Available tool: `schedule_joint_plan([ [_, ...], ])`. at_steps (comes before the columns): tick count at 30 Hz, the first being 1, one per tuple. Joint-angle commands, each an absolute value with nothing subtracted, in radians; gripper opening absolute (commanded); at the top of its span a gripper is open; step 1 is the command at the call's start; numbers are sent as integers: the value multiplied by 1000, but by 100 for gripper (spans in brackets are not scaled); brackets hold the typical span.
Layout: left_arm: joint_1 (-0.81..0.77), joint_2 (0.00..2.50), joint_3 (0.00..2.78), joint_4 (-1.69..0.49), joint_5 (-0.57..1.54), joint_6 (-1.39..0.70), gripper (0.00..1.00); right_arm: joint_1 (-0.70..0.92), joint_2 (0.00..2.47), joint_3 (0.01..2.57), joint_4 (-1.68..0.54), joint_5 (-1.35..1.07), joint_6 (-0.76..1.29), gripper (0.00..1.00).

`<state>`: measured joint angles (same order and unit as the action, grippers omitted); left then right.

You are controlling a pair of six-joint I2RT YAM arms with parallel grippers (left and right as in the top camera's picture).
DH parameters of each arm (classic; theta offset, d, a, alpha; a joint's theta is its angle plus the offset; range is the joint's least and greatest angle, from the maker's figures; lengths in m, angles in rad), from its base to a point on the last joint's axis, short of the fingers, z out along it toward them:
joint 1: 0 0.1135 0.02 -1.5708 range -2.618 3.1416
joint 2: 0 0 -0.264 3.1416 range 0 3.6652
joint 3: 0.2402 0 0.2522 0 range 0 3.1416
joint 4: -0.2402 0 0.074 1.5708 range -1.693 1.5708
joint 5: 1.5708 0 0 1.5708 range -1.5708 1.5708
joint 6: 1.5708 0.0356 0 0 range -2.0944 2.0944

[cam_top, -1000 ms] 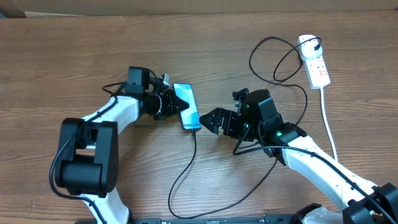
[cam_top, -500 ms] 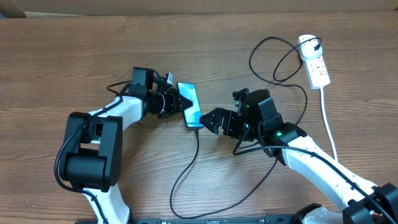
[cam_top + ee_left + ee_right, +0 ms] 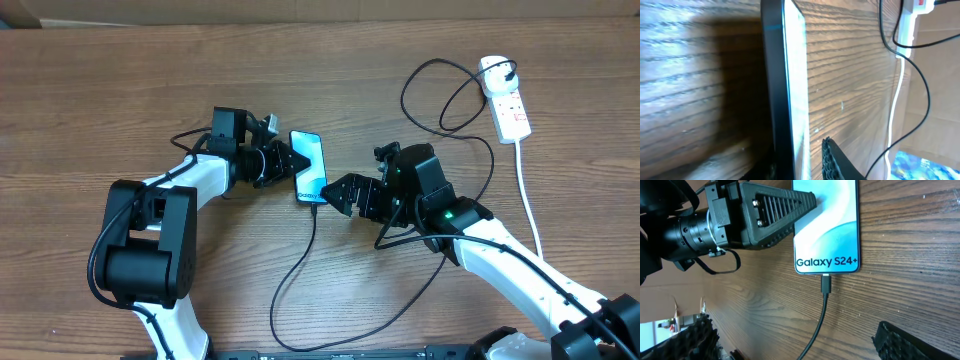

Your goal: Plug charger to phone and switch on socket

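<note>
Your phone (image 3: 309, 166) sits near the middle of the desk (image 3: 100, 90), screen up, between the ends of the two arms. In the right wrist view its light-blue screen (image 3: 827, 225) reads "Galaxy S24+" at the end nearer that camera.

The charger (image 3: 300, 265) is in. Its small black connector (image 3: 826, 284) sits in the port on the phone's lower edge, and the thin black cable runs down the desk, loops round under the right arm and climbs back to the socket (image 3: 508, 105). The black plug (image 3: 500, 72) sits at the socket's far end (whether the switch is on, you cannot read from these views).

Your left jaws are at the phone's left long edge, and one ribbed finger (image 3: 775, 210) lies over the edge of the screen. In the left wrist view the phone (image 3: 785, 90) shows edge-on with a finger (image 3: 832, 160) just beside the glass. I cannot tell whether the jaws pinch the phone or only bracket it.

Your right jaws stand wide apart and hold nothing. They hover just beside the connector end of the phone, with one finger (image 3: 905, 342) low at each side of that wrist's view.
</note>
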<state>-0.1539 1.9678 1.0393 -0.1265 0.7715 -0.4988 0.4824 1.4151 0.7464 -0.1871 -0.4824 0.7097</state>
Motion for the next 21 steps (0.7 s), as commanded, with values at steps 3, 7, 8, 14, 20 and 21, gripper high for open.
schedule_joint_plan([
  [3,-156,1975,1050,-128,723,-494,24,481,1416,754,-189,-472,706,100],
  [7,-155,1975,1050,-167,645,-493,29,481,1416,754,-194,-471,706,100],
  [8,-155,1975,1050,-172,636,-488,29,481,1416,754,-194,-471,706,100],
  [14,-122,1974,1050,-189,635,-448,37,481,1416,754,-194,-472,709,100],
  [20,-75,1968,1050,-216,636,-429,37,481,1416,754,-194,-471,709,100],
  [21,-66,1964,1050,-224,635,-425,37,481,1416,754,-194,-471,709,100],
])
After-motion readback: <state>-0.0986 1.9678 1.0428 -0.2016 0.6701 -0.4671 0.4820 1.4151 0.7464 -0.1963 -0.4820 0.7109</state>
